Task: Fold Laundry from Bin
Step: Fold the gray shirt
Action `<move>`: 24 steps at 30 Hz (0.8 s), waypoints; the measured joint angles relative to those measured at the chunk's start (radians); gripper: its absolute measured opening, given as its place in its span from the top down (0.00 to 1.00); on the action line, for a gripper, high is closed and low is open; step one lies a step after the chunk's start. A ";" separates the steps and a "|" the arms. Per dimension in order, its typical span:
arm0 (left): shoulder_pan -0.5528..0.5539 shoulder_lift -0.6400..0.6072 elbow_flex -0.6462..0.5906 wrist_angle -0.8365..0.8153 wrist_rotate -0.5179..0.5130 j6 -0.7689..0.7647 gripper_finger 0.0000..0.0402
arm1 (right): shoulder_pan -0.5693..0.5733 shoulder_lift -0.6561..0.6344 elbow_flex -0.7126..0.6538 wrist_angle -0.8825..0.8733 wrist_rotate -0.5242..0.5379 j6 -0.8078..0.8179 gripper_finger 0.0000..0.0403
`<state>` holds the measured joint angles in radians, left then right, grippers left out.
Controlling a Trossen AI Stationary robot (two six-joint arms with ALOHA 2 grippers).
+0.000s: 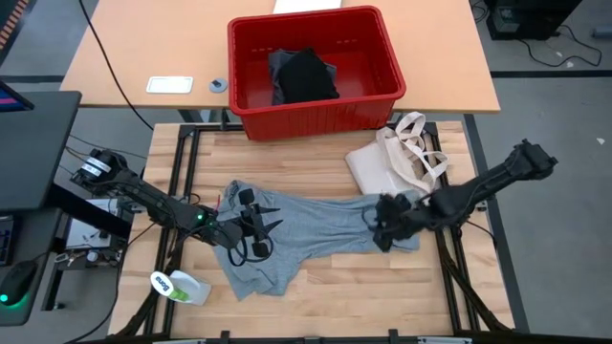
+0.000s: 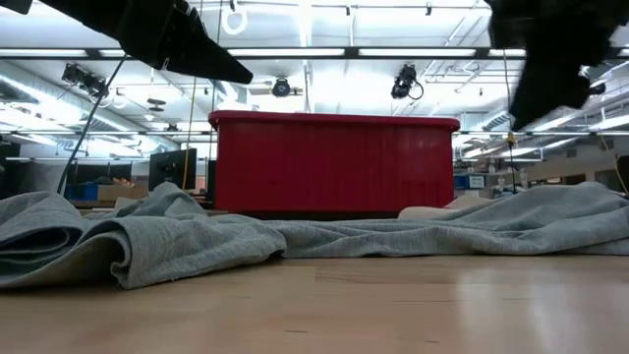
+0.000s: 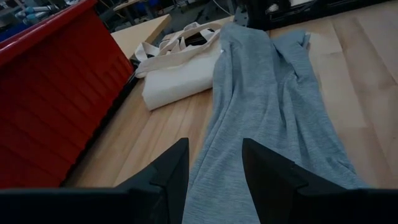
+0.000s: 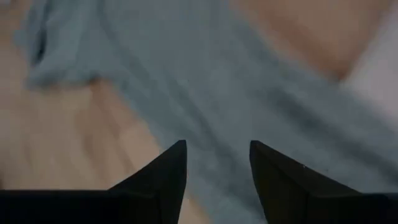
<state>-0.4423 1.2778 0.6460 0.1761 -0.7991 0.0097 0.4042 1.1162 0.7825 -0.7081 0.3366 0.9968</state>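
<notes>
Grey T-shirt (image 1: 316,234) spread on tabletop (image 1: 316,306) | left gripper (image 3: 214,163) and right gripper (image 4: 217,163) jaws open above it | high view alone shows black garment (image 1: 306,76) inside red bin (image 1: 316,105)

A pale wood desk (image 1: 316,306) with a butcher-block top is being shown from above, framed by dark metal rails. Behind it, a second, tan desk (image 1: 163,48) is being seen, and a white card (image 1: 169,84) and a small grey roll (image 1: 218,84) are lying on it. Grey floor (image 1: 545,143) is being shown to the side, with black cables trailing across it. A dark monitor (image 1: 33,143) is being glimpsed at the edge. At desk level, a large workshop is being lit by long ceiling strip lights (image 2: 295,51), with cameras (image 2: 408,81) being hung from overhead rails.
</notes>
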 joint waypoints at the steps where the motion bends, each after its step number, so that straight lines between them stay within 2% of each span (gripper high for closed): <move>1: 0.000 0.000 0.000 0.000 0.000 0.000 0.62 | 0.019 0.019 -0.006 -0.004 -0.021 0.018 0.56; 6: 0.000 0.000 0.000 0.000 0.000 0.000 0.62 | 0.133 0.170 0.039 -0.158 -0.149 0.170 0.60; 10: 0.002 0.000 0.000 0.000 0.000 -0.010 0.62 | 0.226 0.315 0.158 -0.350 -0.227 0.232 0.63; 13: 0.009 0.005 0.000 -0.048 0.019 -0.076 0.62 | 0.273 0.422 0.241 -0.457 -0.263 0.232 0.64; 17: 0.080 0.072 0.000 -0.093 0.127 -0.112 0.62 | 0.315 0.553 0.270 -0.519 -0.315 0.122 0.65; 20: 0.162 0.159 0.000 -0.052 0.279 -0.088 0.62 | 0.354 0.617 0.271 -0.523 -0.362 0.066 0.65; 24: 0.263 0.271 0.000 0.077 0.509 -0.028 0.62 | 0.426 0.629 0.270 -0.522 -0.272 0.069 0.67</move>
<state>-0.1793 1.5484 0.6460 0.2530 -0.2901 -0.0185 0.8305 1.7447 1.0529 -1.2304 0.0651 1.0659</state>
